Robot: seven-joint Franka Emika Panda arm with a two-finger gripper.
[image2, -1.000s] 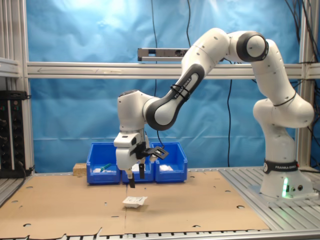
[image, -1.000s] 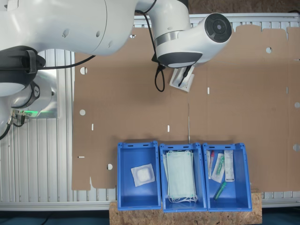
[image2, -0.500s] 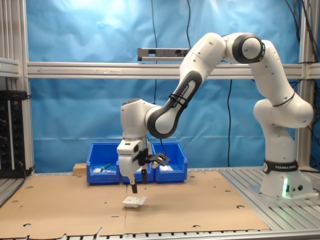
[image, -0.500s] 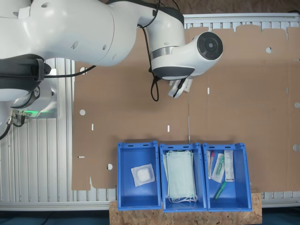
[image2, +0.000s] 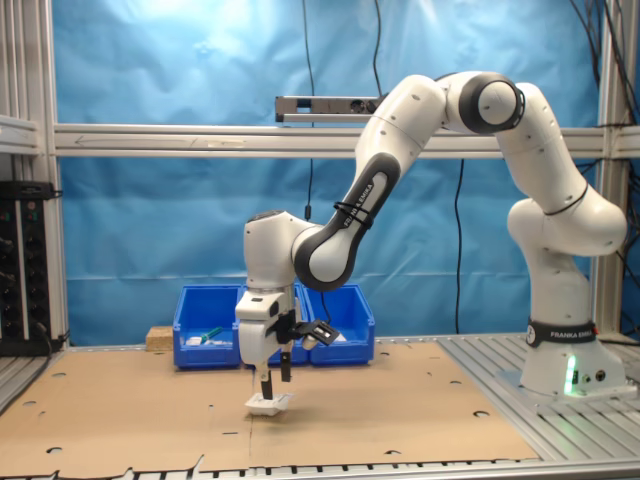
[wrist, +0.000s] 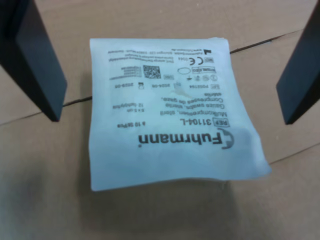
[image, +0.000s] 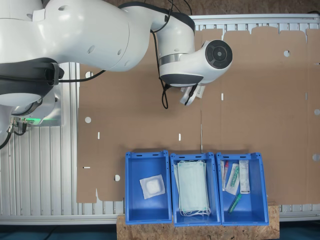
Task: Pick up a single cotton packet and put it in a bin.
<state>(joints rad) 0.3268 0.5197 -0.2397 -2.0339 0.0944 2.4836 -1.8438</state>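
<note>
I have the claw (wrist: 165,65) low over the cotton packet (wrist: 172,112), its two dark fingers (wrist: 35,60) spread wide, one on each side of the packet with bare cardboard showing between each finger and the packet's edge. The packet lies flat on the cardboard sheet (wrist: 45,200) with its printed face up; one corner looks a little lifted, throwing a soft shadow.

In the second exterior view the claw (image2: 271,385) points straight down and its tips sit just above the packet (image2: 268,403), which rests on the cardboard (image2: 130,410) covering the bench (image2: 560,420). I cannot tell from that angle whether the tips touch it.

In the first exterior view the arm's wrist covers most of the packet (image: 200,91); only a white corner shows past the wrist housing, on the cardboard (image: 260,100).

The three blue bins stand in a row well apart from the packet, at the lower edge of the first exterior view. The bin (image: 132,192) at the first exterior view's left end holds a single white square packet (image: 152,186). The middle bin (image: 174,190) holds pale green face masks (image: 192,187), and the third bin (image: 258,190) holds narrow packets (image: 243,176) and a green-tipped item (image: 235,202).
</note>
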